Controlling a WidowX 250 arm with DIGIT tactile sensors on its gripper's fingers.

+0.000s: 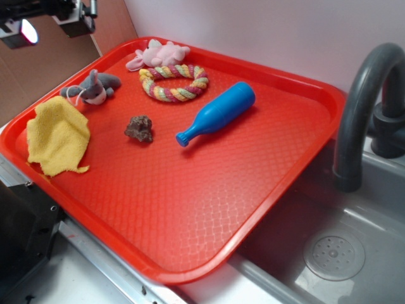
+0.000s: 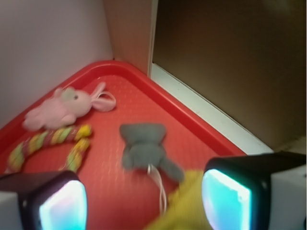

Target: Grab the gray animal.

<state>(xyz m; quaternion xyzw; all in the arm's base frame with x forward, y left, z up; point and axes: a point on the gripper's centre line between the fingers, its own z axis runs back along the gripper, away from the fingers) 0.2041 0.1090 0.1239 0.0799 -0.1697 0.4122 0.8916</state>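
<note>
The gray animal (image 1: 93,87) (image 2: 144,148) lies on the red tray (image 1: 253,164) near its far left corner, a thin white string loop trailing from it toward the yellow cloth (image 1: 58,136). In the exterior view the arm shows only at the top left corner, high above the tray, and its fingers are in frame. From the wrist view my gripper (image 2: 144,203) hangs open above the tray, its two pads wide apart with nothing between them, the gray animal just ahead of the gap.
A pale pink plush animal (image 1: 158,54) and a braided rope ring (image 1: 173,82) lie behind the gray animal. A brown rock-like lump (image 1: 139,128) and a blue bottle (image 1: 216,113) sit mid-tray. A sink with a gray faucet (image 1: 361,107) is at right.
</note>
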